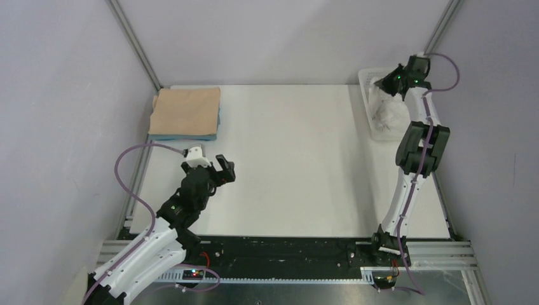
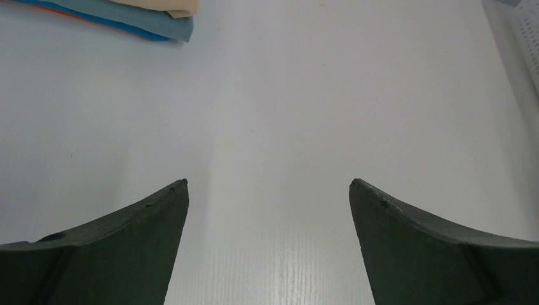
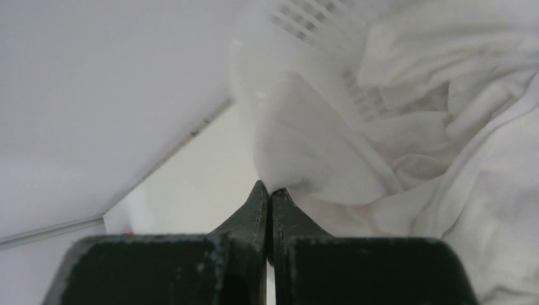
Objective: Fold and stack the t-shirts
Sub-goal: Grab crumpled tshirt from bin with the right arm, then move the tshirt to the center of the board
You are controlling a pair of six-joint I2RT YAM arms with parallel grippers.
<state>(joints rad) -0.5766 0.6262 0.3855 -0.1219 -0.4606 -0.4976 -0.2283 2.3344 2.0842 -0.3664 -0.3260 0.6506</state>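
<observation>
A folded tan t-shirt (image 1: 185, 109) lies on a folded light blue t-shirt (image 1: 184, 136) at the table's far left corner; both show in the left wrist view, tan (image 2: 171, 6) on blue (image 2: 146, 22). The white wrinkly t-shirt (image 1: 389, 114) lies crumpled in the white basket (image 1: 368, 76) at the far right. My right gripper (image 1: 383, 81) is over the basket's far end, jaws shut, pinching an edge of the white t-shirt (image 3: 445, 159) at its tips (image 3: 270, 189). My left gripper (image 1: 225, 166) is open and empty over the bare table (image 2: 268, 183).
The white perforated basket wall (image 3: 305, 19) rises behind the cloth; its edge shows at the left wrist view's upper right (image 2: 524, 25). Grey enclosure walls and metal posts (image 1: 136, 44) surround the white table (image 1: 292, 159).
</observation>
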